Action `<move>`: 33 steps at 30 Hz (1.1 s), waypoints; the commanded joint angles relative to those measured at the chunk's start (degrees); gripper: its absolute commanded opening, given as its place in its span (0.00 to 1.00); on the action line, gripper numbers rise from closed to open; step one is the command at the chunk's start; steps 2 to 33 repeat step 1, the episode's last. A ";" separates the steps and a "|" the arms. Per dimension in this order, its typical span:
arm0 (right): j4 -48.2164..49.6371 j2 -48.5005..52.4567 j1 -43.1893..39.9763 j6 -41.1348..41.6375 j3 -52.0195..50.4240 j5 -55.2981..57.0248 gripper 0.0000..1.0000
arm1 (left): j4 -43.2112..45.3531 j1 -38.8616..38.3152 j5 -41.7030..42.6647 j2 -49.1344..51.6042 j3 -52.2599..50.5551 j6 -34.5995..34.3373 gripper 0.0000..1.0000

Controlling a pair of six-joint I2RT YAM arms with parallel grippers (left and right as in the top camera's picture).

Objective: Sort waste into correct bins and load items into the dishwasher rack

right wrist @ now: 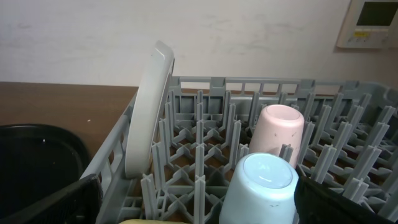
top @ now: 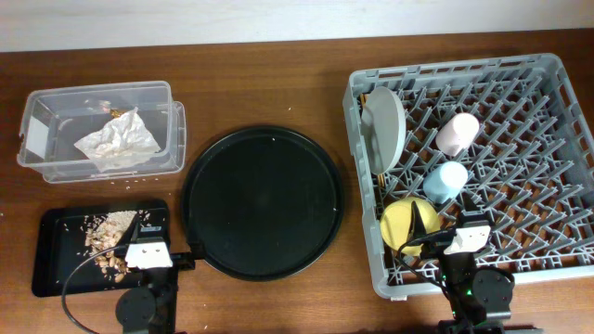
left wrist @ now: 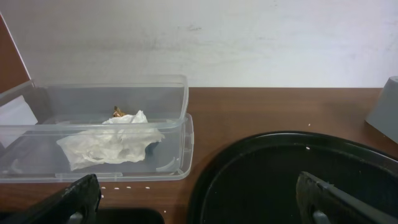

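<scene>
Both end effectors are hanging at the near edge of the table (top: 278, 74), released, with their fingers spread wide and nothing between them. In its own wrist view the left end effector (left wrist: 198, 200) is facing the clear tub (left wrist: 177, 93), while overhead it is sitting above the right end of the small black tray (top: 56, 269). A pile of tan food scraps (top: 107, 237) is lying in that tray, mostly toward its upper middle. A crumpled white wrapper (top: 116, 141) is resting inside the tub, with a small golden-brown bit (left wrist: 117, 112) just behind it, and a few crumbs (top: 121, 179) are lying on the table beside the tub's front wall. The large round black tray (top: 263, 202) is sitting bare between the tub and the dishwasher rack (top: 548, 186). The right end effector (right wrist: 199, 205) is hovering over the rack's near left part. In the rack, a grey plate (top: 383, 125) is standing on edge by the left wall, a pink cup (top: 457, 133) and a light-blue cup (top: 445, 181) are standing upside down among the pegs, and a yellow bowl (top: 408, 224) is sitting just below the blue cup, near the right end effector.
</scene>
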 commanded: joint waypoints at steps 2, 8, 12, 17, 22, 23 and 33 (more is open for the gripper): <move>-0.09 -0.44 -0.42 -0.39 -0.42 0.26 0.99 | -0.48 -0.26 -0.83 -0.55 -0.15 1.05 0.99; -0.09 -0.44 -0.42 -0.39 -0.42 0.26 0.99 | -0.48 -0.26 -0.83 -0.55 -0.15 1.05 0.99; -0.09 -0.44 -0.42 -0.39 -0.42 0.26 0.99 | -0.48 -0.26 -0.83 -0.55 -0.15 1.05 0.99; -0.09 -0.44 -0.42 -0.39 -0.42 0.26 0.99 | -0.48 -0.26 -0.83 -0.55 -0.15 1.05 0.99; -0.09 -0.44 -0.42 -0.39 -0.42 0.26 0.99 | -0.48 -0.26 -0.83 -0.55 -0.15 1.05 0.99; -0.09 -0.44 -0.42 -0.39 -0.42 0.26 0.99 | -0.48 -0.26 -0.83 -0.55 -0.15 1.05 0.99; -0.09 -0.44 -0.42 -0.39 -0.42 0.26 0.99 | -0.48 -0.26 -0.83 -0.55 -0.15 1.05 0.99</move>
